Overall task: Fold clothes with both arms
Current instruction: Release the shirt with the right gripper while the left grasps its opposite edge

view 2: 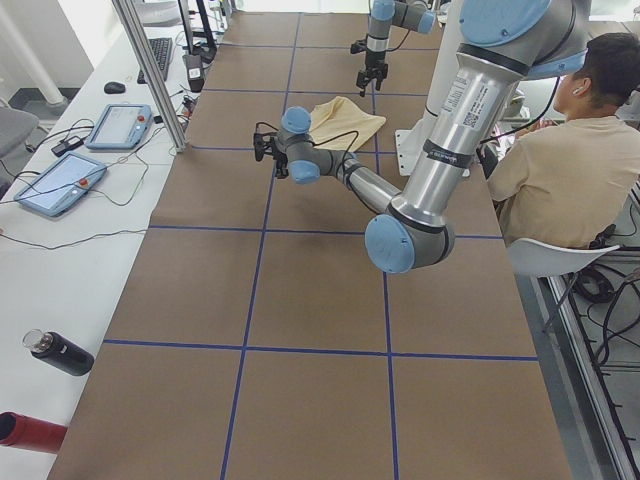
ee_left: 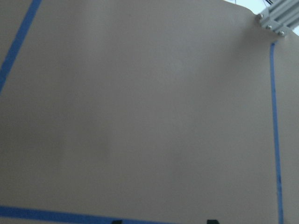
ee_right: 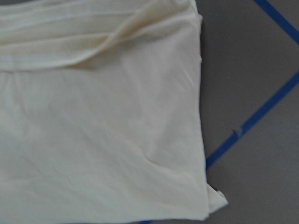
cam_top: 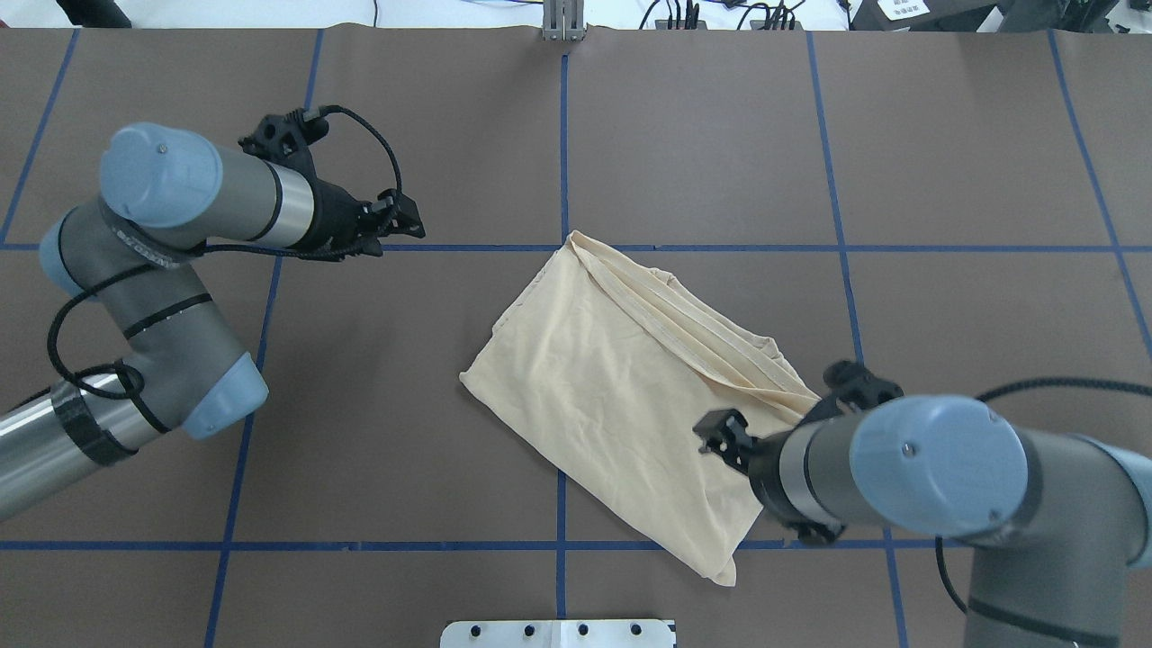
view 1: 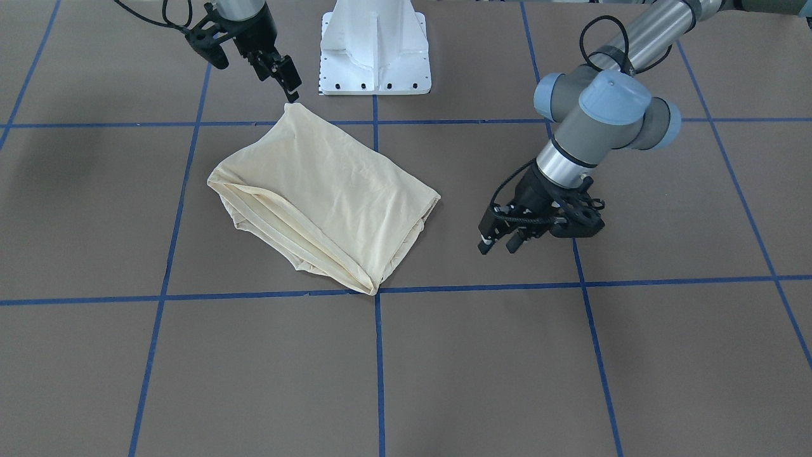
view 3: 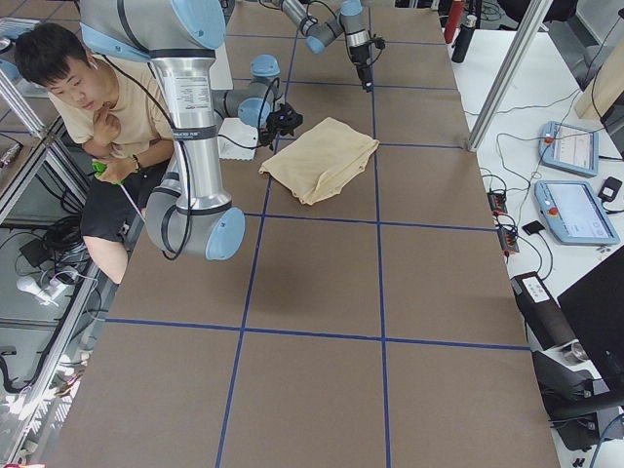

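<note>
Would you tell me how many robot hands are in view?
2: the left hand beside the shirt, apart from it; the right hand over a corner of it.

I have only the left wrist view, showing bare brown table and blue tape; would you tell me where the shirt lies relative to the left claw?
Observer: The folded T-shirt lies well apart from the left claw, toward the robot's right.
Operator: Thank you. Is that claw holding anything?
Observer: No, it is open and empty, well above the table.
Operator: And where is the right claw?
Observer: The right claw hangs by the shirt's corner nearest the white pedestal; whether it is open, I cannot tell.
</note>
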Robot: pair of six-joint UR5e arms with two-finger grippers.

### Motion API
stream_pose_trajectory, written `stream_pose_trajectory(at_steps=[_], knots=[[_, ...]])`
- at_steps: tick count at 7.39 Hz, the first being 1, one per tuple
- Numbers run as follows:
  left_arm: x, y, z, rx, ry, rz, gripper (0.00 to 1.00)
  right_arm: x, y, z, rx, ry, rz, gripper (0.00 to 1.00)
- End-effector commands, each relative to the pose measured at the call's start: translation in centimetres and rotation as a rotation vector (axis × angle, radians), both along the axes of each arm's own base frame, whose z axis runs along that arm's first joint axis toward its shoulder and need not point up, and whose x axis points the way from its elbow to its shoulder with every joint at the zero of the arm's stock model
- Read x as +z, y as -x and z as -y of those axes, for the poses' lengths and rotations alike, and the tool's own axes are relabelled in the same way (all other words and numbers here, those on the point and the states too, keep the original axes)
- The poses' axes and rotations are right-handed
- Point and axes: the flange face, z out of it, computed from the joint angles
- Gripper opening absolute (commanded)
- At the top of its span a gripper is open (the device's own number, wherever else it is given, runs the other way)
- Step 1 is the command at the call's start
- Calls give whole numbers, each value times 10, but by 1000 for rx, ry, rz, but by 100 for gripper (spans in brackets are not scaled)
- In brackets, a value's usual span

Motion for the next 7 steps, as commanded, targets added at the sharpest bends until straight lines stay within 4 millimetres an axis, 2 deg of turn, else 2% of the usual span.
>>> stream_pose_trajectory(at_steps=[1, 2, 3, 4, 5, 7], knots=[[-10, -41, -64, 5, 111, -57, 71, 11, -21, 119, 47, -171, -101, 100], [1, -47, -93, -1, 129, -53, 71, 20, -34, 146, 11, -250, -158, 100], [4, -52, -105, 4, 161, -58, 71, 25, -37, 169, 31, -245, -182, 100], [8, -79, -126, 16, 157, -40, 71, 30, -39, 178, 25, -254, -201, 100], [-1, -95, -128, 19, 149, -44, 69, 29, -38, 178, 24, -255, -201, 100], [3, -102, -126, 20, 150, -32, 64, 34, -37, 178, 20, -254, -209, 100]])
